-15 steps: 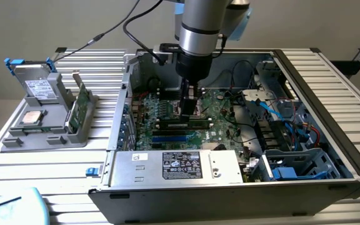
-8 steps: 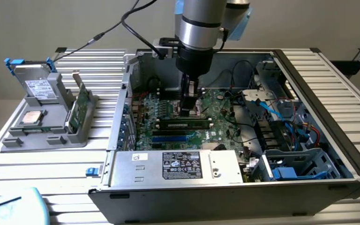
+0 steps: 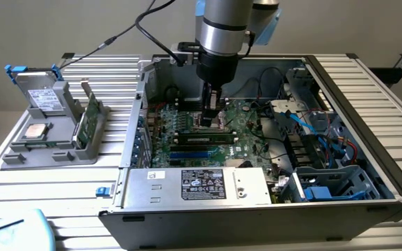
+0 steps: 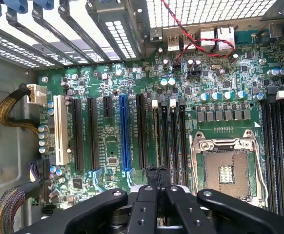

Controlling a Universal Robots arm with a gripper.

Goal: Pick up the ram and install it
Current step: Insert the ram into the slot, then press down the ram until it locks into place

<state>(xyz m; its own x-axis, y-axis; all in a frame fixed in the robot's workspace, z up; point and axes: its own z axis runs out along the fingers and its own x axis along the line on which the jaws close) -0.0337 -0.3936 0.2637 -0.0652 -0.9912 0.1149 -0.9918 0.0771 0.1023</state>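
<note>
Exterior view: claw (image 3: 213, 116) low inside computer case (image 3: 368, 130), over motherboard (image 3: 187, 137); ram (image 3: 202, 139) lies seated in slot just beside it.
Wrist view: fingertips (image 4: 157, 171) pressed together, empty. Install seemingly done; retreat needs straight lift.

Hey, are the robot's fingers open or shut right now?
Shut: in the wrist view the gripper's two fingertips press side by side with no gap, above the motherboard. Nothing visible between them.

gripper (image 3: 213, 116) low inside the computer case (image 3: 368, 104), above the ram (image 3: 204, 139).
</note>
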